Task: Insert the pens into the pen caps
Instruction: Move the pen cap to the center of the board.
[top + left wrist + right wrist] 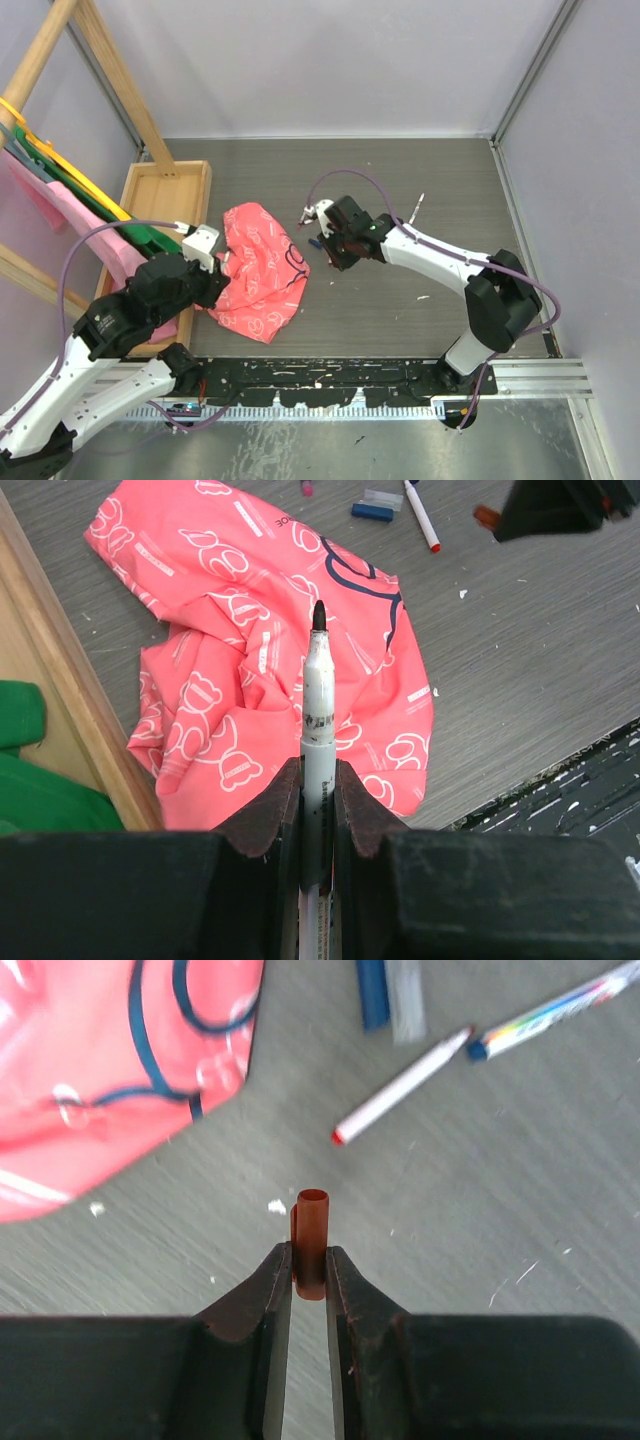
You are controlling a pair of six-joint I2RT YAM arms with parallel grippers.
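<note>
Your left pincer (318,776) clamps a black-tipped pen (318,695), tip outward. Your right pincer (308,1256) grips a dark red cap (311,1222) over the counter (480,1260), mouth forward, ready for joining.

We see a dark grey tabletop (400,180) enclosed by pale walls (320,60). At upper left stands a wooden frame (118,70), a wooden tray (170,167) below it.
</note>
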